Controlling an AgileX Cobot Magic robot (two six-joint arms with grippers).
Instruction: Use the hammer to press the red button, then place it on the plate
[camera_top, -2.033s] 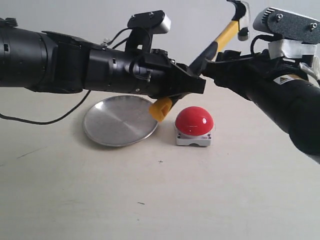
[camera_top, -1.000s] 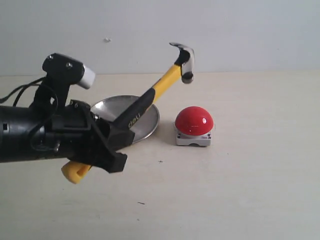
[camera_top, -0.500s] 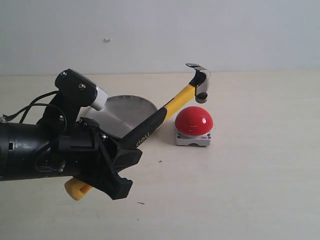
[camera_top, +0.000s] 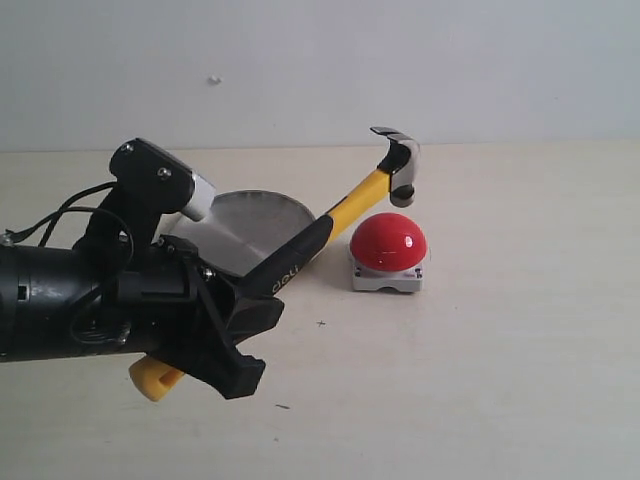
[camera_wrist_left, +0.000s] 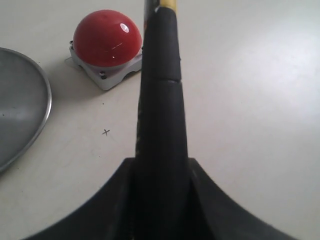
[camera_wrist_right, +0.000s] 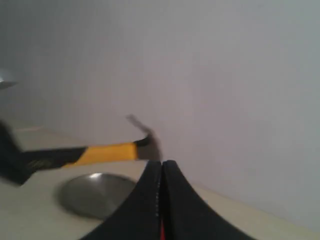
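My left gripper is shut on the black grip of the hammer, low at the left of the exterior view. The yellow-and-black handle slants up to the right. Its steel head hangs just above the top of the red button; I cannot tell if they touch. The silver plate lies left of the button, partly behind my arm. In the left wrist view the hammer runs out from my left gripper past the red button. My right gripper is shut with nothing in it, away from the table.
The plate's rim shows at one side of the left wrist view. The right wrist view shows the hammer and the plate from afar. A pale wall stands behind the beige table.
Two seconds ago both grippers were at the hammer; the right arm has left the exterior view. The left gripper swung the hammer head down over the button. Only the right arm moved in the last half second.
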